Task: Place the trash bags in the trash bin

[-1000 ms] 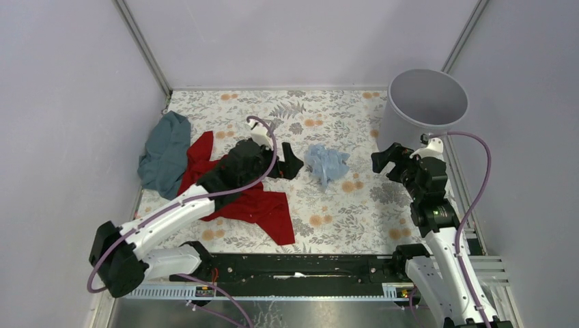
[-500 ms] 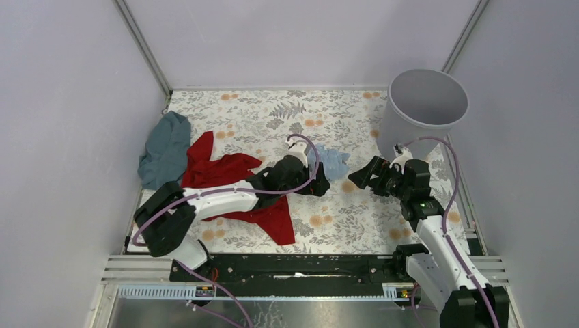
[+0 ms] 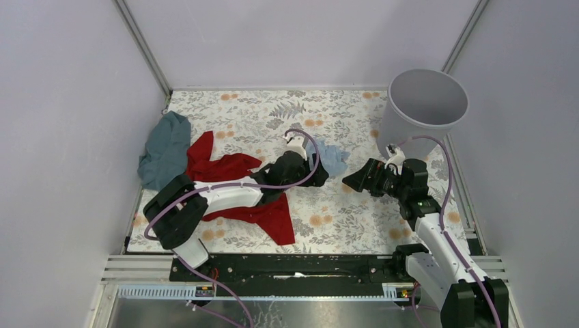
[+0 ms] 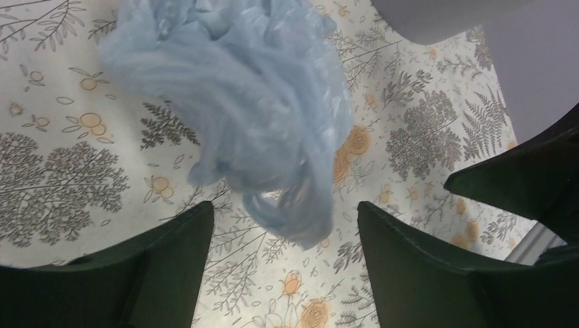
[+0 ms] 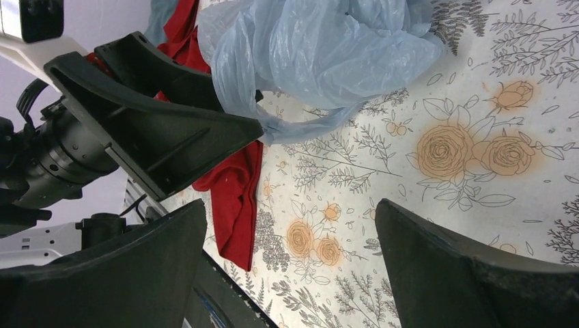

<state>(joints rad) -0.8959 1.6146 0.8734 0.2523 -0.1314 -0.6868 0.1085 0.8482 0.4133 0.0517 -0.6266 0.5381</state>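
My left gripper (image 4: 285,225) swung off the red cloth (image 3: 270,215) over to the trash bag (image 4: 232,96), jaws wide around its tail. My right gripper (image 3: 355,182) dropped low, closing in from the other side.

The bag (image 4: 232,102) was pale translucent blue. The bin (image 3: 392,133) was plain light grey. The table cover (image 3: 341,219) was cream, printed with grey leaves and orange roses. The red cloth (image 3: 270,215) and the teal-grey cloth (image 3: 164,154) were both unpatterned. The cables (image 3: 311,147) were purple. The walls (image 3: 293,41) were pale lilac.
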